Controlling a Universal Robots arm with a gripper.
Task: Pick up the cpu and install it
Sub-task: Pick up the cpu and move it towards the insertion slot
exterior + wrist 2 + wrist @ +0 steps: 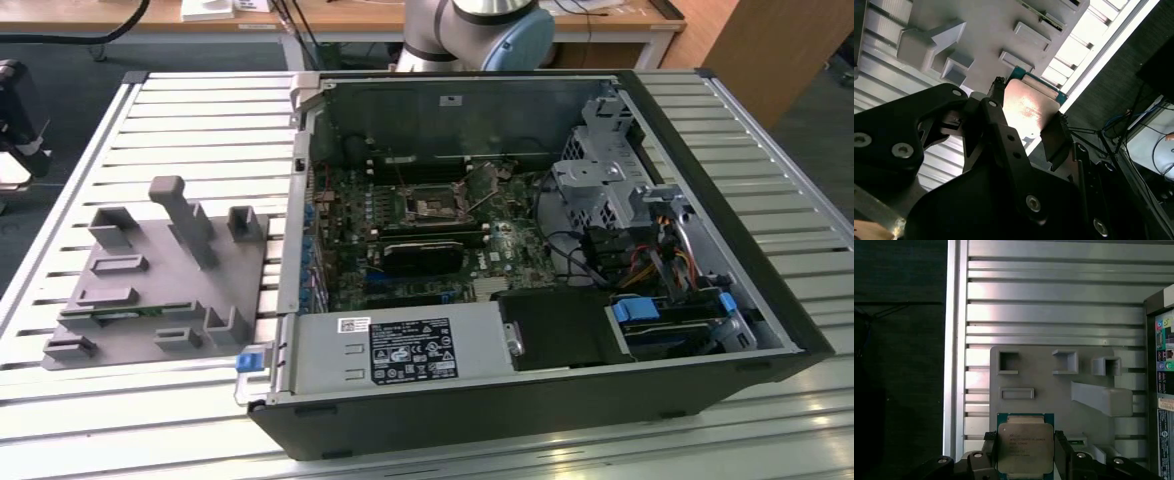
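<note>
The cpu (pixel 1024 446), a flat square chip with a silver-grey metal top on a green rim, sits between the two black fingers (pixel 989 450) of my gripper (pixel 1025 442), which is shut on its opposite edges. It hangs well above the grey plastic fixture plate (pixel 1054 390). In the second wrist view the cpu (pixel 1029 105) shows glare on its lid, clamped by the gripper (pixel 1026 120). In the exterior view the open computer case (pixel 747 300) lies on its side, with the motherboard socket (pixel 434 207) exposed in its middle.
The grey fixture plate (pixel 147 290) with raised blocks lies on the slatted metal table (pixel 200 120) at the exterior view's left of the case. A power supply (pixel 400 350), drive cage (pixel 594 180) and cables (pixel 627 265) crowd the case. The arm's base (pixel 481 30) stands behind it.
</note>
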